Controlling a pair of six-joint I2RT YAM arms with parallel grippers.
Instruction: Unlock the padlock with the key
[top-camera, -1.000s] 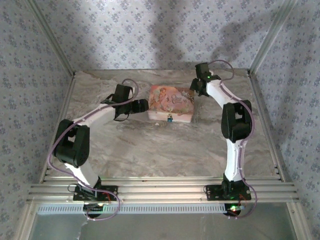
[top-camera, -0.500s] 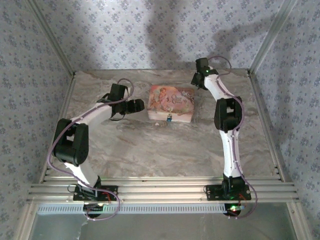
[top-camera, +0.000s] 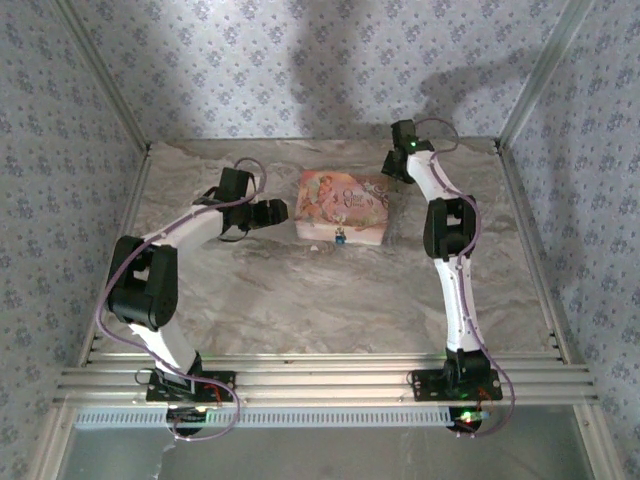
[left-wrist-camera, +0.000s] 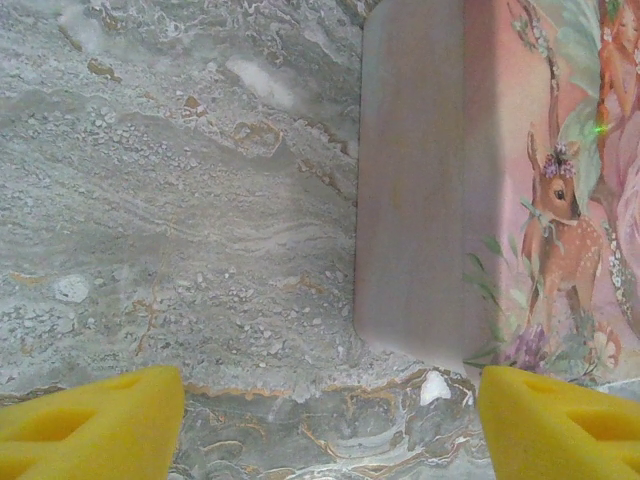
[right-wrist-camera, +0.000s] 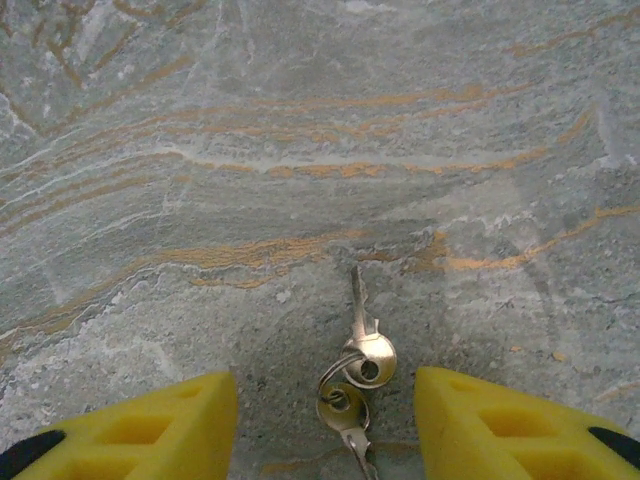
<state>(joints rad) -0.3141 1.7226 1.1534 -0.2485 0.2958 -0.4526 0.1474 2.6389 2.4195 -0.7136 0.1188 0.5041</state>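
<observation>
Padlock: on the 6 o'clock face of the pink box. My left pincer, released, sits at the box's 9 o'clock. At 1 o'clock, my right pincer, closing, straddles two ringed keys lying on the bench.

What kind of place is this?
Probably a robot test booth: left arm and right arm bolted to metal rails, patterned wall panels in an aluminium frame, a marble-look tabletop.
</observation>
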